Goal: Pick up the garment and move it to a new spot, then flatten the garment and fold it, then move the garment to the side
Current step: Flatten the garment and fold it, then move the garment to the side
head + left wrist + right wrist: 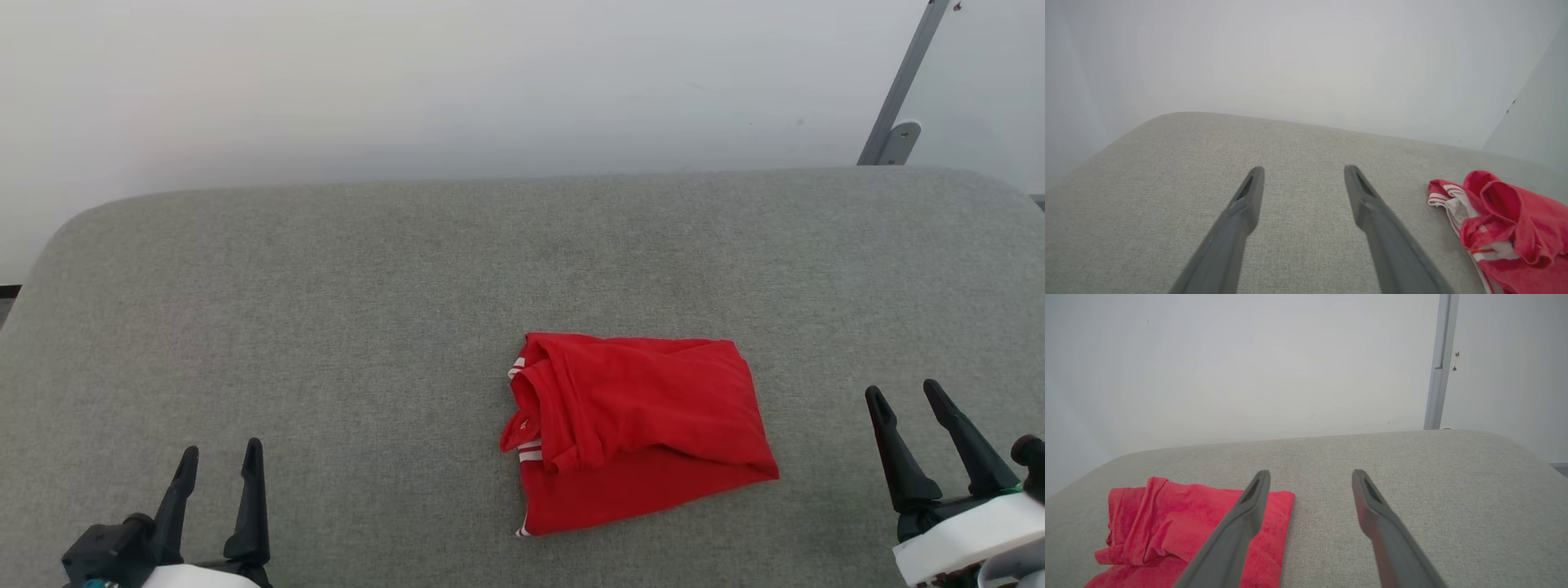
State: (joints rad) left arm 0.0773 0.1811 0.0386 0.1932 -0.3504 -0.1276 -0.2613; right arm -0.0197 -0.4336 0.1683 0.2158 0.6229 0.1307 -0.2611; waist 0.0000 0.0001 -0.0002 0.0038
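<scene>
— what were the fingers doing when you looked?
— not much. the left fingers (pixel 249 506) stood spread wide with nothing between them, low at the near left of the bench (pixel 326 327). the right fingers (pixel 902 465) were parted about as far, empty too, at the near right.
— and the garment?
— the garment (pixel 645 425) lay on the bench between them, nearer the right fingers but touching neither. it was a rough red packet, bunched at its left edge where the striped trim (pixel 529 452) peeked out, with the bottom layer sticking out toward the robot.
— folded already, then?
— loosely, i'd say, which would leave only moving it to the side.
— how would you do that well?
— it looked like thin cloth, so a pinch on the top layer alone would likely peel the fold open. i'd come in low at the tidy right edge, slip one finger under the whole stack, close on every layer and lift only a little. the loose left bunch might trail, so the left fingers could take that side.
</scene>
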